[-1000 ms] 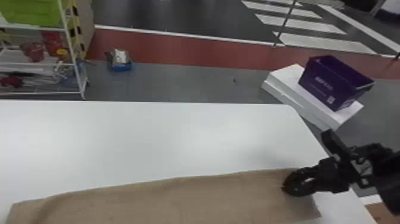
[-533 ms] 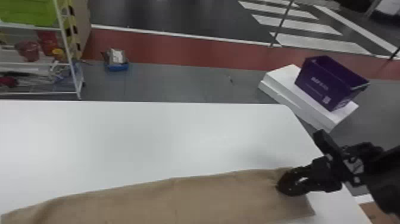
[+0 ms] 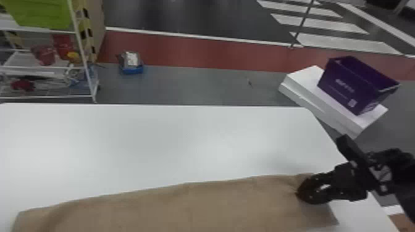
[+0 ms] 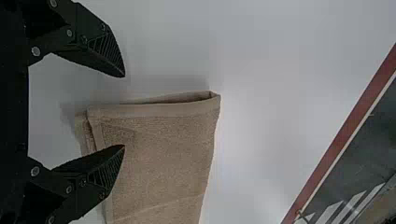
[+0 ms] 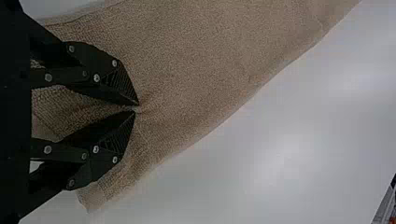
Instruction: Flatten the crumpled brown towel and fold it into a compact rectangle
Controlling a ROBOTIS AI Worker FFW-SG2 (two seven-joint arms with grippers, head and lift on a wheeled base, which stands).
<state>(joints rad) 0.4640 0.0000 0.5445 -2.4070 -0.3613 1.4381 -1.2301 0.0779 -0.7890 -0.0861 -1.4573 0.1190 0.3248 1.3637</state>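
The towel (image 3: 173,209) lies along the near side of the table (image 3: 185,138), stretching from left to right, with the right gripper (image 3: 299,193) on it near its right end and the left gripper (image 4: 124,110) at an end of it. Beyond the table's far edge, a rack (image 3: 81,46) stands at far left with a bin (image 3: 41,14) above its lower shelves, and a tray (image 3: 132,69) sits on the floor (image 3: 197,84) just right of it. At far right, past the table's corner, a box (image 3: 352,88) rests on slabs (image 3: 304,80).
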